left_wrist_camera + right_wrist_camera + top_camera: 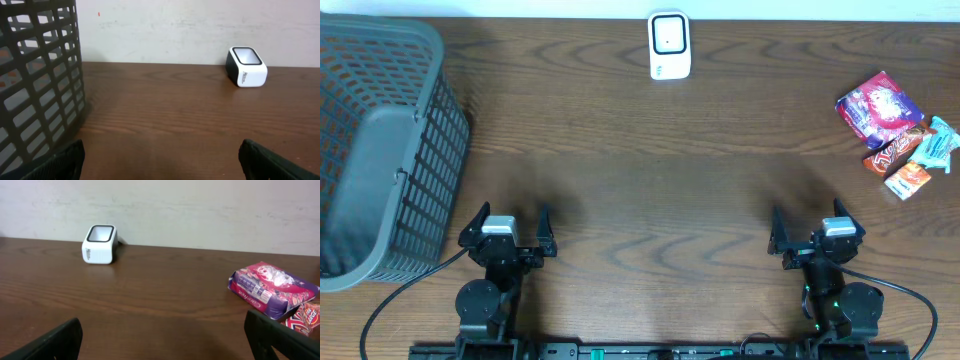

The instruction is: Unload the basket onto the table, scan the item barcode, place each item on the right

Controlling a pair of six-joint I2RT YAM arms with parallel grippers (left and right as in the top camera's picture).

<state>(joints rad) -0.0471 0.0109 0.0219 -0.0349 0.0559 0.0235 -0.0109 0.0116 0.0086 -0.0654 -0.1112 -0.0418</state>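
Note:
A white barcode scanner (669, 45) with a dark-framed window stands at the table's far middle; it also shows in the left wrist view as the scanner (246, 66) and in the right wrist view as the scanner (99, 244). Snack packets lie at the right: a pink-purple pack (878, 105), (272, 288), a red-orange bar (893, 150) and smaller wrappers (920, 165). My left gripper (510, 225), (160, 160) is open near the front left, nothing between its fingers. My right gripper (810, 228), (162, 340) is open at the front right, well short of the packets.
A grey mesh basket (380, 140), (37, 85) stands at the left edge, just beyond my left gripper. A pale wall (200, 210) runs behind the table's far edge. Cables (400, 295) trail from both grippers out to the sides.

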